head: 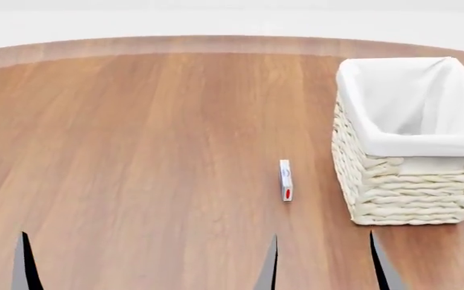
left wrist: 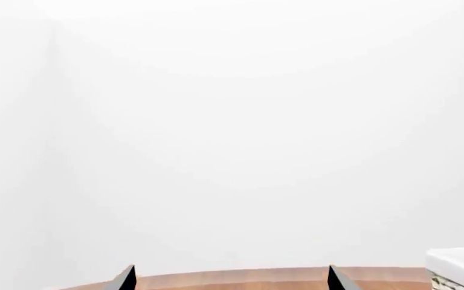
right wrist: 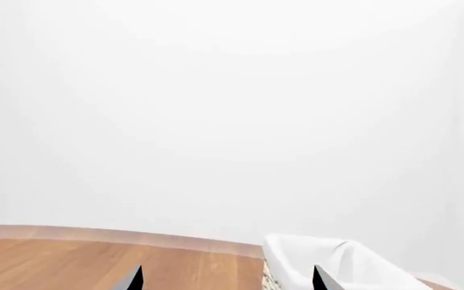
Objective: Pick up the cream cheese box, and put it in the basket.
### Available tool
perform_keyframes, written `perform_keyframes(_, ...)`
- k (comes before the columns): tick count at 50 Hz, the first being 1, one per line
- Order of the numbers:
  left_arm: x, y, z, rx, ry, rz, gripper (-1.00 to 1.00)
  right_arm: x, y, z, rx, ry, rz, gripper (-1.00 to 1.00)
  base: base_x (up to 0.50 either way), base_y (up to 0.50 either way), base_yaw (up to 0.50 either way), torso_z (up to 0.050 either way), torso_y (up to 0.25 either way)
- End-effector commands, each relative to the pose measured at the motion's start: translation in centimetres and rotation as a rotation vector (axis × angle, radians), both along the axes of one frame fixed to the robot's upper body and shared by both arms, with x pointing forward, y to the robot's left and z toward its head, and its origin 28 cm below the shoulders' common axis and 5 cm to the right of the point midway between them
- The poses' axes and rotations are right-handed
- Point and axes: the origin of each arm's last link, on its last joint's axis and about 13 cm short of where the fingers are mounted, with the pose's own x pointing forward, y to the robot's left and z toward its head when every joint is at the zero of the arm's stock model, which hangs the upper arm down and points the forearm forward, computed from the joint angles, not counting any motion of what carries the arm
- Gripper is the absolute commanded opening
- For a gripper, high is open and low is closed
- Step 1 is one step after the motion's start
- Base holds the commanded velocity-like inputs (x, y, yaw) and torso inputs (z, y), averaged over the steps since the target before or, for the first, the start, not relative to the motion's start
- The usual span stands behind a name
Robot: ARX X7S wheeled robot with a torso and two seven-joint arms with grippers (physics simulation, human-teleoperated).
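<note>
The cream cheese box [head: 286, 180], small, thin and white with a blue oval and a red patch, stands on edge on the wooden table, just left of the basket [head: 401, 181]. The wicker basket has a white liner and nothing shows inside it. My right gripper [head: 325, 266] is open and empty at the near table edge, short of the box and the basket. One left fingertip [head: 24, 260] shows at the near left. The left wrist view shows the left gripper [left wrist: 232, 279] open and empty. The right wrist view shows the right gripper [right wrist: 228, 279] open, with the basket [right wrist: 337, 260] ahead.
The round wooden table [head: 151, 133] has its far edge against a plain white background. A corner of the basket's liner [left wrist: 461, 266] shows at the edge of the left wrist view.
</note>
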Motion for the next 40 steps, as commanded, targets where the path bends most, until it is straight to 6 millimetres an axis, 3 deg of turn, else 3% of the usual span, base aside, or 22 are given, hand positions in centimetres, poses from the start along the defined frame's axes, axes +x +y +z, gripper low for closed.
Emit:
perform_keyframes(1, -0.05, -0.11, -0.09, 0.002, 0.001, -0.003, 1.00, -0.05, 0.11, -0.01, -0.002, -0.001, 0.004, 1.00, 0.32, 0.00, 0.00, 0.000, 0.000)
perform_keyframes(40, -0.13, -0.15, 0.00, 0.002, 0.002, -0.006, 1.00, -0.04, 0.09, -0.01, -0.002, -0.001, 0.006, 1.00, 0.33, 0.00, 0.00, 0.000, 0.000)
